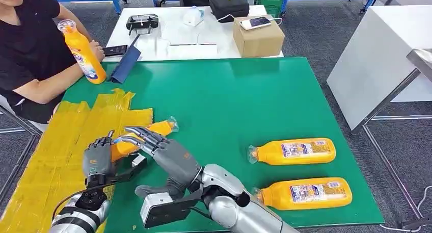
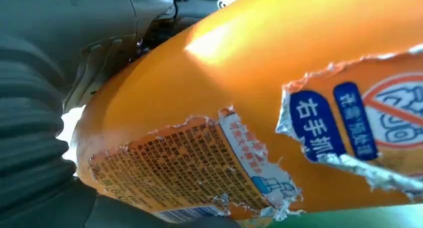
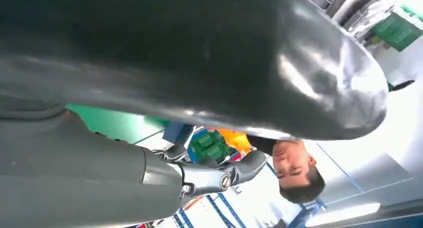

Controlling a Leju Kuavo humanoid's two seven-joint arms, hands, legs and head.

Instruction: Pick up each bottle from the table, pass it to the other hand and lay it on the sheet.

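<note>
Bottle point(image 1: 145, 136) in left hand sits low over the green worktop point(image 1: 229, 105) at the edge of the yellow sheet point(image 1: 56, 151), lying roughly level with cap toward mid-worktop, so likely being laid down. Worktop first: green mat, sheet of yellow tape strips on its left part, that's the drop zone, hence the pass toward that side. Person point(image 1: 30, 49) at far left holds another orange bottle point(image 1: 84, 52) upright at the worktop's far corner, maybe staging it. Two more bottles lie on their sides at the right, one point(image 1: 295, 151) nearer centre, one point(image 1: 303, 192) closer to the front edge, both within right-arm reach, waiting. Right robot hand point(image 1: 147, 138) has fingers open above the bottle; it has let go. Left robot hand point(image 1: 99, 156) wraps the bottle's base end; left wrist view shows the torn-label orange body point(image 2: 239, 113) pressed right against the palm, so it's gripping. Judgement: handoff done, laying down not done yet.
</note>
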